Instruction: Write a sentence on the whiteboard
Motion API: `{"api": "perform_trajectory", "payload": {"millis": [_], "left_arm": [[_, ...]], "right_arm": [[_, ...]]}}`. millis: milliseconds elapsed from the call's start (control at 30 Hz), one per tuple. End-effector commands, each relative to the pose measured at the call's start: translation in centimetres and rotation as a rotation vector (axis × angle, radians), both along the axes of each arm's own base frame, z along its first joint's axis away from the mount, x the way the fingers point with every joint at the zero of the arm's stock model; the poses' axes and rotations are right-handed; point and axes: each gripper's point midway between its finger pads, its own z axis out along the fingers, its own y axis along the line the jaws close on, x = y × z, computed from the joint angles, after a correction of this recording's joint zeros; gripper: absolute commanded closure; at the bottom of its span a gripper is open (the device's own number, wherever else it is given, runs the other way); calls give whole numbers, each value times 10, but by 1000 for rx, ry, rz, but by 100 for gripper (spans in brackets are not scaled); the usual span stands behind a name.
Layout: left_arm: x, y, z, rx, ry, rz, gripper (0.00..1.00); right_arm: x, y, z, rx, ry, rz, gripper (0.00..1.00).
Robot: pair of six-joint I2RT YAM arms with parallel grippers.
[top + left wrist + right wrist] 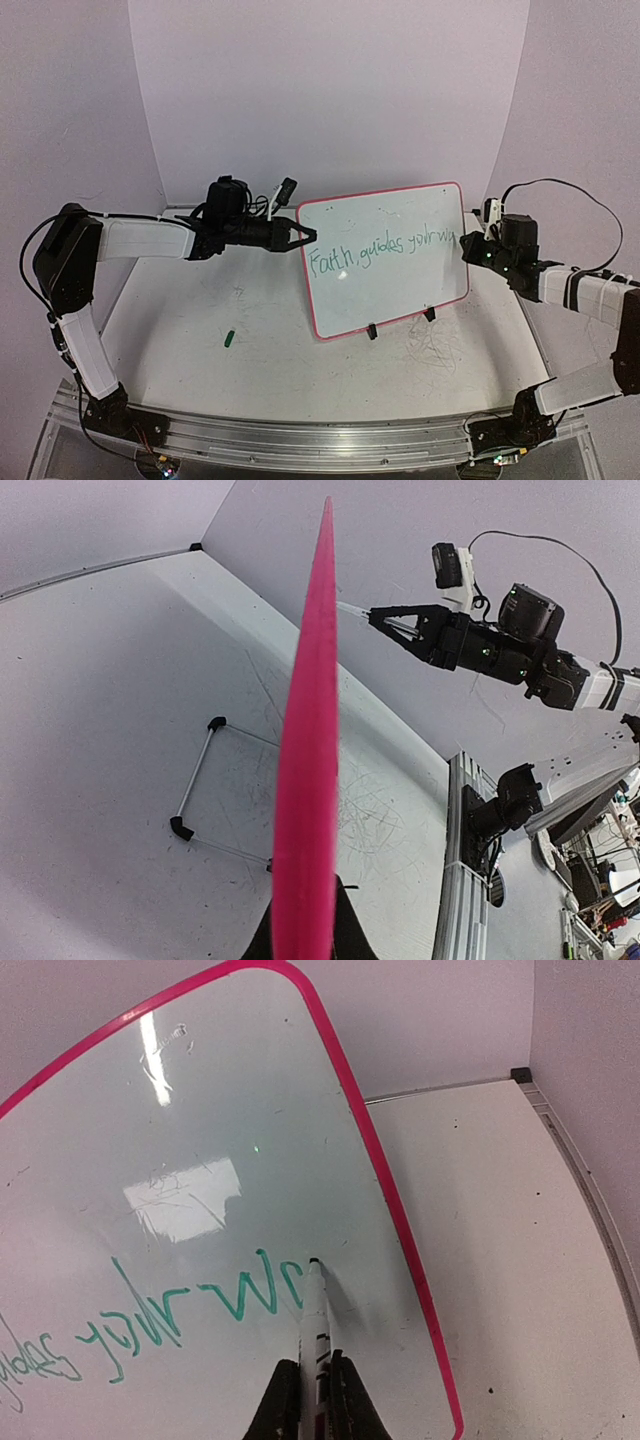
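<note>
I'm seeing the scuffed white tabletop (190,300) carrying just a few things. The whiteboard (385,260) is standing on edge on it, right of centre, resting on its two black clip feet (372,332). A small green piece (229,339) (maybe a cap, too small to tell) is lying on the surface well left of the board. A thin wire leg (197,776) with black tips is sitting flat on the surface beside the board. Dark scribble marks (432,350) are showing just in front of the feet. A metal rail (300,438) is running along the near edge.

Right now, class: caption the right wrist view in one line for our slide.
Right gripper holds a marker tip against the pink-framed whiteboard beside the green sentence.
</note>
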Motion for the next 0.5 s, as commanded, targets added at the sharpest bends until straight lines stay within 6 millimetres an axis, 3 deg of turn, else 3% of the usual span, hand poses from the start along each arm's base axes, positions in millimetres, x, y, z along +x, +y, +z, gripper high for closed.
{"api": "perform_trajectory", "payload": {"millis": [0, 467], "left_arm": [[16, 14, -23, 108, 5, 93, 100], [13, 17, -22, 111, 4, 97, 100]], "right_arm": [[9, 2, 27, 11, -75, -5, 100], [-5, -3, 6, 8, -8, -19, 100]]}}
